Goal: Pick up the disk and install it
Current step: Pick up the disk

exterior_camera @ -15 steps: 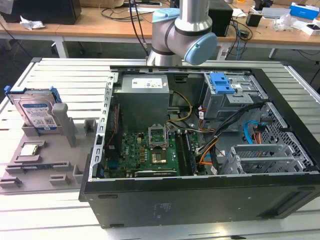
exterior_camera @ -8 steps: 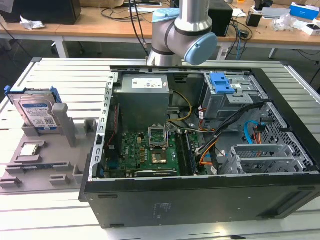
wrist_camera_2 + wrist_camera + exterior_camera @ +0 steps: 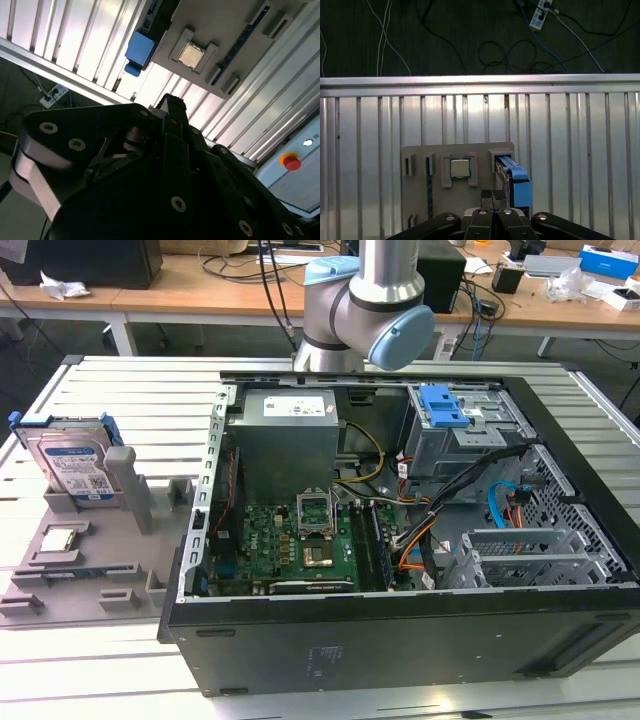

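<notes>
Looking down through the first wrist view, the gripper (image 3: 492, 196) has its fingers pressed together with nothing pinched between them, and the same black tip pokes up in the second wrist view too. It hangs over the gray holder (image 3: 60, 580) that sits on the slatted aluminium table (image 3: 130, 390), just beside the open PC case (image 3: 400, 640) on the exterior view's left. The disk (image 3: 72, 465) is parked in that holder, standing on edge in a slot at the holder's far end, its blue-and-white label facing the exterior camera and the blue carrier wrapped around it. From the wrist cameras you mostly catch the blue edge of the carrier, close to the fingertips in the picture but not touching them. A CPU chip (image 3: 460, 168) lies flat in its own pocket of the holder, near the disk. Inside the case a blue latch (image 3: 443, 405) sits on top of the drive cage, well apart from the disk.
</notes>
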